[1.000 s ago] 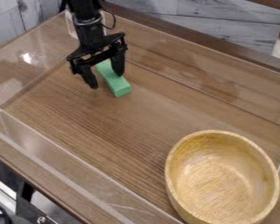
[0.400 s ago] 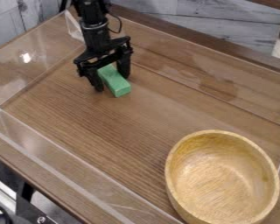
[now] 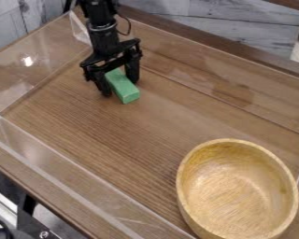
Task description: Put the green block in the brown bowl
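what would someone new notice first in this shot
The large round light-brown wooden bowl fills the lower right corner of the wooden table, with nothing in it. At upper left, the black gripper points down with its jaws open astride the small bright-green rectangular block, which lies flat on the table.

A single camera looks down at an angle from high on the near side of the table (image 3: 139, 140), fairly close, with the claw (image 3: 111, 71) far left and the brown bowl (image 3: 237, 189) near right.
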Available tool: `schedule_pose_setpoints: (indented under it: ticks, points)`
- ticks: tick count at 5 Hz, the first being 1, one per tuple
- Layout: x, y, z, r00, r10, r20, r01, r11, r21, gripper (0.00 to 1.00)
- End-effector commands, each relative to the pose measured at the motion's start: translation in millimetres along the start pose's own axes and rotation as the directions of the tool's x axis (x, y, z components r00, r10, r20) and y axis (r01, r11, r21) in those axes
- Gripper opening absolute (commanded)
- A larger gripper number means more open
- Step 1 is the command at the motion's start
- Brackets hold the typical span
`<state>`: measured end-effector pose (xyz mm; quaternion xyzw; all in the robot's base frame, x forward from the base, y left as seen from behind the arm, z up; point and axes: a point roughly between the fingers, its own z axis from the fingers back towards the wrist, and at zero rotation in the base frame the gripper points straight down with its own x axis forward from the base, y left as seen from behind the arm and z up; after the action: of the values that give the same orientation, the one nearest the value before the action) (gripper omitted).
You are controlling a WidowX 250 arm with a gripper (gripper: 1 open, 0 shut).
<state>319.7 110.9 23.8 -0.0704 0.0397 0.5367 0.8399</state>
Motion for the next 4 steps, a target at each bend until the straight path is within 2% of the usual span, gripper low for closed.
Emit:
schedule_pose_setpoints:
  ticks: [1, 4]
  points:
    - [4.8, -13.2, 17.7, 0.998, -0.023, 0.05, 0.024, 0.999, -0.038, 1.0]
    - [6.8, -15.7, 16.4, 0.999, -0.028, 0.043, 0.029, 0.999, -0.024, 1.0]
